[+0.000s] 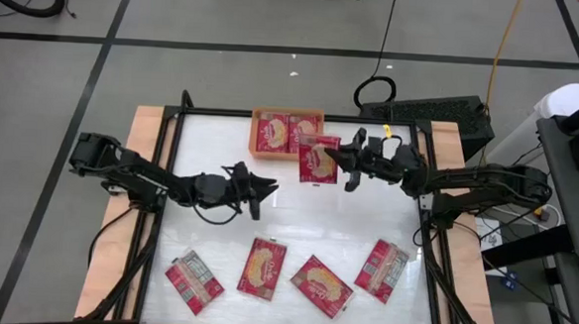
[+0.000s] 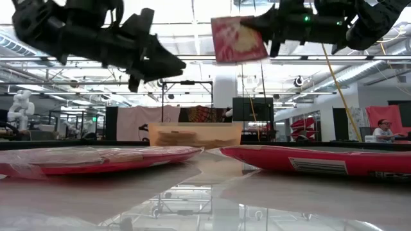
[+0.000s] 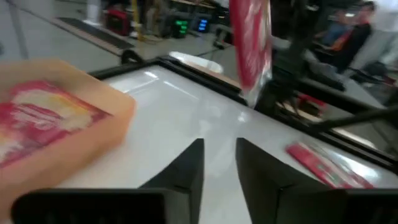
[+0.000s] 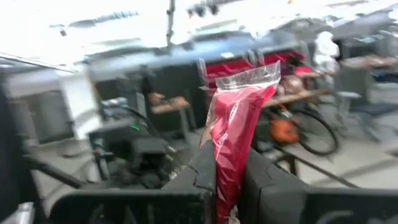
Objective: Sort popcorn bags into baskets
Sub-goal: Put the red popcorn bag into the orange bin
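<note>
The orange tray [image 1: 254, 132] stands at the table's far middle with two red popcorn bags [image 1: 273, 132] lying flat in it. My right gripper [image 1: 347, 167] is shut on a third bag [image 1: 316, 160], held in the air just by the tray's near right corner; the low view shows that bag [image 2: 237, 40] high above the table. My left gripper [image 1: 265, 192] hovers open and empty over the table's middle, left of the held bag. Several more bags [image 1: 263, 268] lie flat along the near edge. My right gripper pinches the popcorn bag between its two fingers by the edge nearest the arm [image 4: 225, 171]. The fingers come in about level from the table's right side. The bag is lifted clear and sticks out past the fingertips toward the tray, its sealed end [image 4: 249, 78] farthest out.
A black frame [image 1: 175, 166] rims the white table top. Bags lie at the near edge, from the left one [image 1: 195, 281] to the right one [image 1: 383, 269], with two others between. Bare surface lies between those bags and the tray. A person [image 2: 384, 130] sits far behind.
</note>
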`<state>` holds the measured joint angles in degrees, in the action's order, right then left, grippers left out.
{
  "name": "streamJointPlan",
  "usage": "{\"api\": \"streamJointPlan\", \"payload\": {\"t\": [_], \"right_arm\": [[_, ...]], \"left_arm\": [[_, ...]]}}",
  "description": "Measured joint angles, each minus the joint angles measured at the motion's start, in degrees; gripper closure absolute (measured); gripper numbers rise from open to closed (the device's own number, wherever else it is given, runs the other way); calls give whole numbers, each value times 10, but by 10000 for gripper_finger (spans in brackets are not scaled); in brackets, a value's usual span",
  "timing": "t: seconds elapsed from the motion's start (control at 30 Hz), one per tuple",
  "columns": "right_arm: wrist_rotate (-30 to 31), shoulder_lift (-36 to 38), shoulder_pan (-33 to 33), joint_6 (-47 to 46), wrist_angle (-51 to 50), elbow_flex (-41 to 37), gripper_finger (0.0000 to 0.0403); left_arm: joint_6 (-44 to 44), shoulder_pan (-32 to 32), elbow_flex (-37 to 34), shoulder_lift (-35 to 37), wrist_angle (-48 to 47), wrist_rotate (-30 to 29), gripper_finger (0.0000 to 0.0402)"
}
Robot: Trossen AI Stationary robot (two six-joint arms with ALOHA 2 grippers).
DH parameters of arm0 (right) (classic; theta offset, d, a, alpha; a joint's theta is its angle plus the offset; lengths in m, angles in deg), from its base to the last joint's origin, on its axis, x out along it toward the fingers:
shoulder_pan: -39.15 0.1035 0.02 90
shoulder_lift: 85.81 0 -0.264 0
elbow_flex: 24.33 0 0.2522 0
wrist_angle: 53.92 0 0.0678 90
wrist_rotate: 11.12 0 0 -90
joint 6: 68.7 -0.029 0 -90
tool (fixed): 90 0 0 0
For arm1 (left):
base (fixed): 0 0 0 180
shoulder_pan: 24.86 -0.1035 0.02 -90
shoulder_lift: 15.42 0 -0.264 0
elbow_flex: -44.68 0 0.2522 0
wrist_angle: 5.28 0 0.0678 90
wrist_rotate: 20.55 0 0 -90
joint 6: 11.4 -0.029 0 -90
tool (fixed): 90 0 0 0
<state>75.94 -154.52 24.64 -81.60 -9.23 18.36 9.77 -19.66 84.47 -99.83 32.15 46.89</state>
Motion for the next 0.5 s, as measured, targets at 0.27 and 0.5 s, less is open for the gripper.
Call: {"api": "streamJointPlan", "payload": {"t": [0.27, 0.5], "right_arm": [[59, -8, -20, 21, 26, 35, 385], [7, -76, -85, 60, -163, 206, 386]], "left_arm": [[-11, 5, -11, -1, 29, 16, 192], [-3, 24, -11, -1, 27, 15, 157]]}}
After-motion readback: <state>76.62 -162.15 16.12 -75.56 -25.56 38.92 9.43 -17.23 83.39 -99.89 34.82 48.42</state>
